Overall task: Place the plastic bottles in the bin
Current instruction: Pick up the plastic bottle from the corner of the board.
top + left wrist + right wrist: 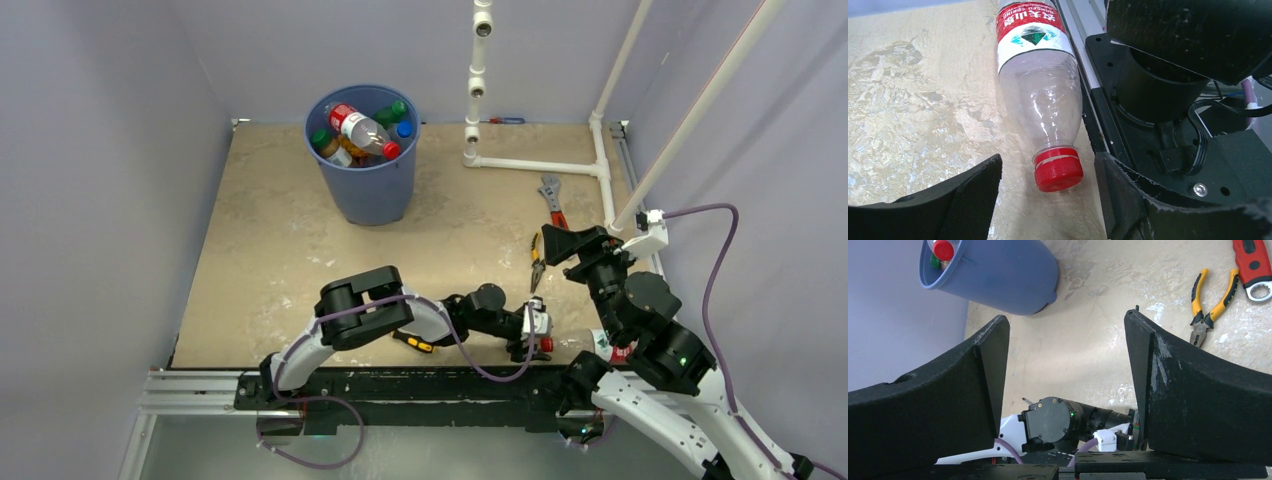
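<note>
Left wrist view: one bottle (1040, 85) lies along the counter's (270, 250) near edge, red cap pointing down the frame between the left end effector's (1047, 157) spread, empty jaws. Right end effector (1066, 315) gapes empty; the far-edge bin (372, 190) holds roughly five bottles (360, 128).

Seen from above, the bottle (546, 345) at the bench's (260, 240) five o'clock edge is mostly visible. The left claw (533, 348) and the right arm (650, 320) leave its red cap, clear upper body and much of the label in view. From the left wrist its base runs off the frame at twelve o'clock. The screwdriver (414, 344) shows only its handle from under the left arm (370, 310). The bottles (362, 130) piled in the bin (365, 190) overlap, so their number cannot be told. From the right wrist the bin is cut off at eleven o'clock and the wrench (1255, 262) at one o'clock.
</note>
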Robot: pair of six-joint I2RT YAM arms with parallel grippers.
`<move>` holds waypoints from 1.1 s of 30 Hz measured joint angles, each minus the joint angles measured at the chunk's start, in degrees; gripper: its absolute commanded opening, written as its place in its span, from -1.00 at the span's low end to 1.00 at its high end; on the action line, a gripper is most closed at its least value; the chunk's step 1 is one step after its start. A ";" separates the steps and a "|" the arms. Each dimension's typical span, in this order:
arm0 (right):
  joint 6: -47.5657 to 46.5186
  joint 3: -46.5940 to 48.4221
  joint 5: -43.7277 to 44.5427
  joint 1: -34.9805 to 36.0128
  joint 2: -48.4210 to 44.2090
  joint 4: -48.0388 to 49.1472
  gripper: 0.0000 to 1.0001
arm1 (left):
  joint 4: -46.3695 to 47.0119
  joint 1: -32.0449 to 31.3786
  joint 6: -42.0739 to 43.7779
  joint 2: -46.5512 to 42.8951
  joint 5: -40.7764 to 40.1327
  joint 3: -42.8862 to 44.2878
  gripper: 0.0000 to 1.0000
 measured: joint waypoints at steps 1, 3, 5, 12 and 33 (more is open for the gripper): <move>0.00 0.00 0.00 0.00 0.00 0.00 0.62 | 0.35 -0.09 -0.28 0.33 -0.20 0.22 0.28; 0.00 0.00 0.02 0.00 0.00 0.00 0.62 | 0.63 -0.22 -0.46 1.01 -0.42 0.57 0.21; 0.00 0.00 0.02 0.00 0.00 0.00 0.62 | 0.74 -0.26 -0.57 1.53 -0.50 0.74 0.15; 0.00 0.00 0.02 0.00 0.00 -0.02 0.62 | 1.44 -0.52 -1.42 2.16 -1.03 0.74 0.01; 0.07 0.00 0.00 0.00 0.00 -0.02 0.61 | 4.96 -0.59 -2.95 2.16 -1.97 0.68 0.07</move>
